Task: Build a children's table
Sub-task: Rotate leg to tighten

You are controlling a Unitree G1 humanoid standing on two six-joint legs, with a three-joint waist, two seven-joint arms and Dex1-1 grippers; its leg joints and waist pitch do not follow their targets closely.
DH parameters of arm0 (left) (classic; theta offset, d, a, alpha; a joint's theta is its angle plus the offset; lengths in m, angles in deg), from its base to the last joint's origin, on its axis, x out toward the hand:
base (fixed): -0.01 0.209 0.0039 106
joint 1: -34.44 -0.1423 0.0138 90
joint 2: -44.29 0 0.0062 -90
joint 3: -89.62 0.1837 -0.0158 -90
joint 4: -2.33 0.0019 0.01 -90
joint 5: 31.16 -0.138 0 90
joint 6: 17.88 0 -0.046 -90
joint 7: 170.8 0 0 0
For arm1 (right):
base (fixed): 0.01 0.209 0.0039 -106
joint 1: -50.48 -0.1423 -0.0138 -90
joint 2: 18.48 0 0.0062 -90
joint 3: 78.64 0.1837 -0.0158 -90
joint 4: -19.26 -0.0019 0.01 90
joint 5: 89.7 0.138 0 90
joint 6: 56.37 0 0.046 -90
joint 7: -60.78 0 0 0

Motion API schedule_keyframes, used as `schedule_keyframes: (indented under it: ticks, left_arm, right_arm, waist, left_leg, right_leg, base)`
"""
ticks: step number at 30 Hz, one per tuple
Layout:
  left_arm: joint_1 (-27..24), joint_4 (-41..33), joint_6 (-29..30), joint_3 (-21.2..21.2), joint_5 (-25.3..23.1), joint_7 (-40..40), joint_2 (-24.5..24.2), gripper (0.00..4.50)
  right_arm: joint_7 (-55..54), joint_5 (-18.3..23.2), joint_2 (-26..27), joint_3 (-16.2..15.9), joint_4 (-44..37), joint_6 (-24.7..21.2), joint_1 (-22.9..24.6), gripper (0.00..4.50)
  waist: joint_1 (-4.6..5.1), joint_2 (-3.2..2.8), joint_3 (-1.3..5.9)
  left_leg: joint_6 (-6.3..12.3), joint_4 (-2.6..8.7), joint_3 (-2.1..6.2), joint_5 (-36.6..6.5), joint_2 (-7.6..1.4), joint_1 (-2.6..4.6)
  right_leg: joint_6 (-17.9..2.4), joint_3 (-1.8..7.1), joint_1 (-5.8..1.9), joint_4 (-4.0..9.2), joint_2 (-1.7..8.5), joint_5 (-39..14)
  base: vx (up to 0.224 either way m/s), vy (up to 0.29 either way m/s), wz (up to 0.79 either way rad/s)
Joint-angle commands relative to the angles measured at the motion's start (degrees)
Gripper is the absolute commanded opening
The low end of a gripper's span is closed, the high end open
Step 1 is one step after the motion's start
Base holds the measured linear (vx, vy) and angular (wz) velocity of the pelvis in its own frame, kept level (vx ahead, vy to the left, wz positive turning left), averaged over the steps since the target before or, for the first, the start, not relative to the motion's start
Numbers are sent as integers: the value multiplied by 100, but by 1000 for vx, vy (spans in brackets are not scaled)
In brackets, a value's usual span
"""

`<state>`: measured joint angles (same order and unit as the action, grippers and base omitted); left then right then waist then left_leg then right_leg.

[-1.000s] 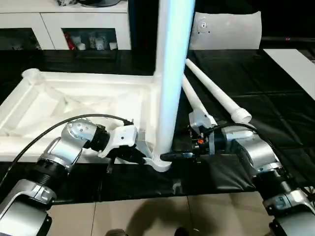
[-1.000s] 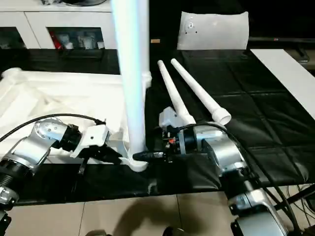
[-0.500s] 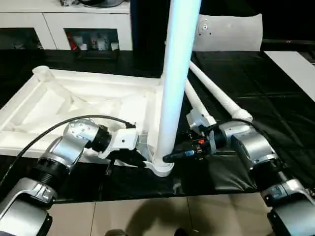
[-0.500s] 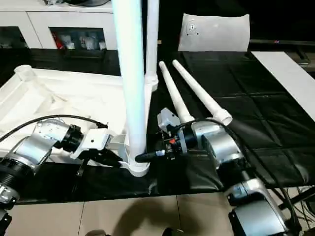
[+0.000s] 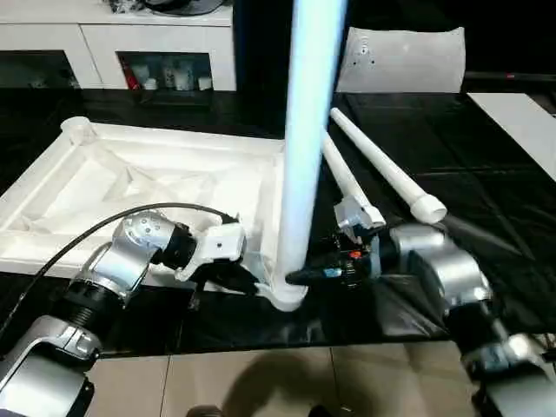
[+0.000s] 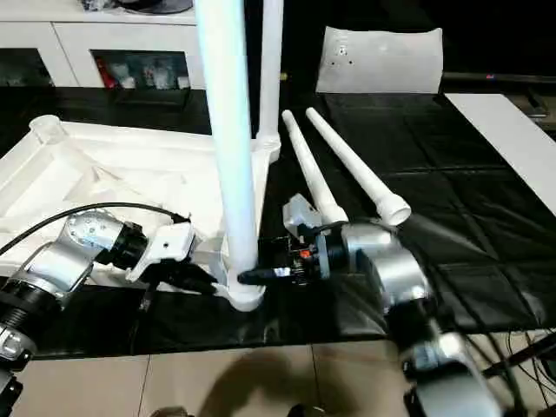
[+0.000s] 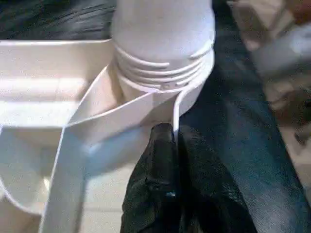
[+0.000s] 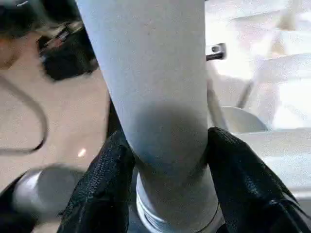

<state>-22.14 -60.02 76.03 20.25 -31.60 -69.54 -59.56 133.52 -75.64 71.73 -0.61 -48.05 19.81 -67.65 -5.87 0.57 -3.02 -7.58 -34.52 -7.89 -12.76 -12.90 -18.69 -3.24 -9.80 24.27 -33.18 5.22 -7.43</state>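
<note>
**White plastic tabletop inverted, one leg gripped at near corner**

White plastic throughout: the tabletop lies upside down on a black mat, ribbed underside facing up, with diagonal ribs running to round corner sockets. An upright leg stands in the near corner socket, at the mat's front edge; its threaded collar sits just above the socket rim in the left wrist view. A second leg stands upright at the far corner on the same side. Two loose legs lie side by side on the mat beside the tabletop, wide ends toward the robot, not touching the tabletop as far as can be judged.

Right gripper: fingers pressed against both sides of the upright near leg, low on the tube just above its collar, clamped around it. Left gripper: fingers closed together, tips at the tabletop's rim wall right beside the near socket; contact looks likely, but the view is too close to be sure.

Surroundings: a white flat bag stands at the far edge of the mat. A white cabinet with glass-fronted shelves sits behind the tabletop. Tiled floor lies in front of the mat. The upright near leg blocks part of the far corner in the left eye view.
</note>
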Motion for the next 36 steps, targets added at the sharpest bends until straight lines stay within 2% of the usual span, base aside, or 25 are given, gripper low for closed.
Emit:
schedule_keyframes:
  ticks: [1, 5, 6, 7, 8, 9, 10, 11, 12, 13, 14, 15, 16, 17, 18, 19, 20, 21, 22, 23, 25, 27, 29, 30, 36]
  left_arm:
    - [-8, -223, 594, -281, -26, 814, 215, 0]
    - [-40, -591, 1362, -525, 63, 1514, 577, 0]
    - [-39, -669, 1524, -561, 73, 1652, 644, 0]
    - [2, -712, 1763, -650, 70, 1954, 806, 0]
    - [2, -712, 1763, -650, 70, 1954, 806, 0]
    - [53, -741, 1975, -721, 32, 2235, 965, 0]
    - [113, -738, 2142, -789, -22, 2524, 1116, 0]
    - [171, -726, 2287, -865, -84, 2820, 1269, 0]
    - [321, -585, 2415, -1001, -144, 3321, 1549, 0]
    - [399, -492, 2429, -1064, -181, 3571, 1663, 0]
    - [491, -356, 2389, -1106, -230, 3806, 1753, 0]
    - [564, -257, 2376, -1143, -274, 4030, 1818, 0]
    - [564, -257, 2376, -1143, -274, 4030, 1818, 0]
    - [645, -141, 2317, -1184, -335, 4289, 1867, 0]
    - [680, -93, 2281, -1188, -370, 4387, 1873, 0]
    - [704, -69, 2274, -1193, -401, 4469, 1870, 0]
    - [709, -78, 2270, -1208, -426, 4507, 1848, 0]
    - [689, -114, 2257, -1201, -476, 4485, 1798, 0]
    - [679, -127, 2248, -1195, -498, 4471, 1777, 0]
    - [655, -138, 2163, -1171, -540, 4412, 1713, 0]
    - [632, -127, 2081, -1142, -552, 4346, 1634, 0]
    - [606, -100, 1903, -1076, -568, 4218, 1527, 0]
    - [590, -38, 1806, -1036, -535, 4150, 1418, 0]
    - [588, 31, 1686, -1000, -542, 4093, 1325, 0]
    - [622, 406, 1027, -920, -669, 3922, 1007, 0]
  right_arm:
    - [-692, -126, 337, -173, -184, -217, 172, 194]
    - [-1808, -179, 904, 82, -239, -770, 229, 192]
    - [-2014, -170, 1015, 142, -297, -905, 251, 192]
    - [-2390, -179, 1224, 241, -272, -1035, 232, 191]
    - [-2390, -179, 1224, 241, -272, -1035, 232, 191]
    - [-2802, -225, 1429, 316, -216, -1093, 198, 191]
    - [-3201, -269, 1623, 395, -119, -1125, 147, 191]
    - [-3565, -302, 1796, 466, -17, -1161, 95, 191]
    - [-4251, -384, 2086, 628, 293, -1099, -55, 191]
    - [-4539, -426, 2205, 711, 445, -1066, -134, 191]
    - [-4821, -465, 2314, 797, 637, -973, -234, 191]
    - [-5063, -495, 2417, 891, 783, -927, -321, 191]
    - [-5063, -495, 2417, 891, 783, -927, -321, 191]
    - [-5305, -508, 2523, 992, 949, -875, -425, 191]
    - [-5429, -520, 2570, 1042, 1023, -843, -472, 191]
    - [-5537, -501, 2633, 1120, 1083, -792, -505, 191]
    - [-5559, -506, 2667, 1157, 1102, -732, -512, 226]
    - [-5582, -559, 2665, 1162, 1074, -668, -489, 226]
    - [-5593, -585, 2658, 1159, 1062, -645, -479, 226]
    - [-5560, -545, 2664, 1212, 1062, -613, -456, 250]
    - [-5485, -557, 2632, 1194, 1033, -559, -417, 268]
    - [-5397, -631, 2561, 1112, 963, -479, -352, 299]
    - [-5312, -653, 2476, 1069, 887, -351, -281, 308]
    - [-5265, -670, 2405, 1049, 771, -301, -208, 312]
    - [-5012, -522, 2145, 1053, -22, -409, 160, 368]
  waist:
    - [56, -48, 355]
    - [367, -143, 320]
    - [474, -269, 325]
    - [377, -380, 297]
    - [373, -307, 266]
    - [379, -100, 283]
    - [406, 56, 153]
    - [564, 141, 90]
    - [707, -149, 289]
    - [563, -427, 318]
    - [571, -385, 287]
    - [395, -421, 258]
    - [571, -13, 267]
    - [548, 195, 58]
    - [776, -48, 311]
    - [678, -321, 383]
    - [427, -482, 420]
    - [514, -428, 355]
    - [609, -59, 339]
    - [398, 153, 205]
    - [464, 58, 372]
    - [425, -314, 570]
    - [479, -158, 538]
    - [457, -46, 493]
    - [381, -137, 476]
  left_leg:
    - [176, 356, -160, -958, 70, -39]
    - [193, 252, -92, -1788, 59, 71]
    - [263, 435, 61, -2322, -238, -15]
    - [253, 908, 396, -3363, -770, -299]
    - [261, 1010, 336, -3578, -778, -134]
    - [109, 751, 120, -3574, -365, 172]
    - [11, 282, -62, -2969, 116, 389]
    - [243, -620, -329, -2004, 583, 733]
    - [454, -326, -211, -2052, 287, 351]
    - [401, 361, 339, -2690, -525, -513]
    - [342, 636, 512, -2979, -695, -523]
    - [320, 781, 284, -3373, -616, -45]
    - [314, 388, 171, -3135, -307, 76]
    - [248, -846, -362, -1955, 655, 708]
    - [621, -570, -270, -1970, 505, 293]
    - [761, -96, 258, -1865, -243, -408]
    - [762, 259, 562, -2016, -774, -426]
    - [718, 390, 378, -1958, -627, 149]
    - [547, 157, 233, -1883, -229, 19]
    - [422, -627, -285, -1358, 633, 308]
    - [784, -380, -132, -1010, 577, -197]
    - [1005, 119, 370, 413, -362, -183]
    - [837, 76, 259, 1169, -74, -58]
    - [665, 63, 125, 742, 197, -173]
    - [756, 124, 143, 926, 42, -137]
  right_leg:
    - [117, 220, -403, 624, 288, -3278]
    - [768, -258, -444, 992, 190, -3875]
    - [607, -294, -685, 792, 250, -3248]
    - [131, 229, -927, -416, 343, -1588]
    - [22, 414, -729, -421, 315, -1082]
    - [-8, 515, -570, 8, 328, -2111]
    - [511, 230, -165, 760, 228, -4082]
    - [1136, -221, 423, 1400, 171, -6302]
    - [1544, -718, -272, 1354, 261, -5535]
    - [732, -77, -1242, -592, 542, -2605]
    - [372, 321, -1085, -707, 537, -1358]
    - [27, 585, -673, -650, 409, -1103]
    - [362, 584, -553, -110, 397, -2368]
    - [1456, -95, 603, 1352, -18, -6186]
    - [1880, -299, -156, 1119, 232, -5956]
    - [1795, -199, -1033, 160, 465, -3707]
    - [940, 423, -1046, -800, 597, -1818]
    - [-47, 574, -361, -468, 581, -103]
    - [85, 609, -472, -113, 545, -727]
    - [1703, 256, 159, 923, 80, -5033]
    - [2212, 195, -484, 839, 264, -5065]
    - [963, 257, -641, 228, 451, -1315]
    - [-347, 299, -401, 173, 439, -270]
    - [-415, 309, -482, 284, 381, -1013]
    - [-206, 236, -420, 353, 380, -1539]
  base:
    - [0, 0, 0]
    - [0, 0, 0]
    - [0, 0, 0]
    - [-61, 24, -17]
    - [0, 0, 0]
    - [0, 0, 0]
    - [0, 0, 0]
    - [0, 0, 0]
    - [0, 0, 0]
    - [124, 85, -52]
    - [142, 117, -30]
    - [142, 117, -30]
    - [0, 0, 0]
    - [56, -72, 1]
    - [56, -72, 1]
    - [110, 28, -32]
    - [110, 35, -22]
    - [110, 35, -22]
    - [0, 0, 0]
    - [0, 0, 0]
    - [0, 0, 0]
    - [59, 55, -26]
    - [0, 0, 0]
    - [0, 0, 0]
    - [4, 9, 2]
